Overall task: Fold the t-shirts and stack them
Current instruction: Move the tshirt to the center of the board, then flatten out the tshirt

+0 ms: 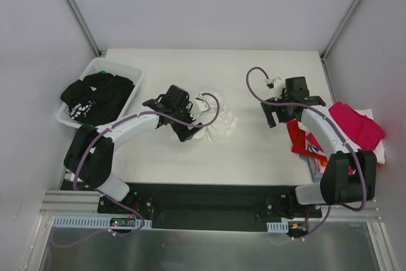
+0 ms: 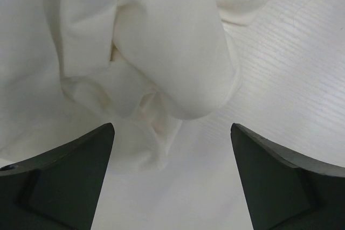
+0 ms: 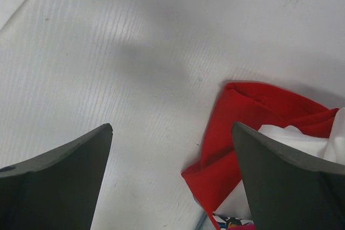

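A crumpled white t-shirt lies in a heap at the middle of the table. My left gripper is at its left edge, jaws open, with nothing held. In the left wrist view the white t-shirt bulges just ahead of the open left gripper, a fold reaching toward the left finger. At the right edge lie a magenta tee and a red tee. My right gripper hovers open just left of them. The red tee shows beside the right gripper.
A white plastic basket stands at the back left with a black tee with white print spilling over it. A white cloth lies under the magenta tee at the right edge. The walls of the enclosure surround the table.
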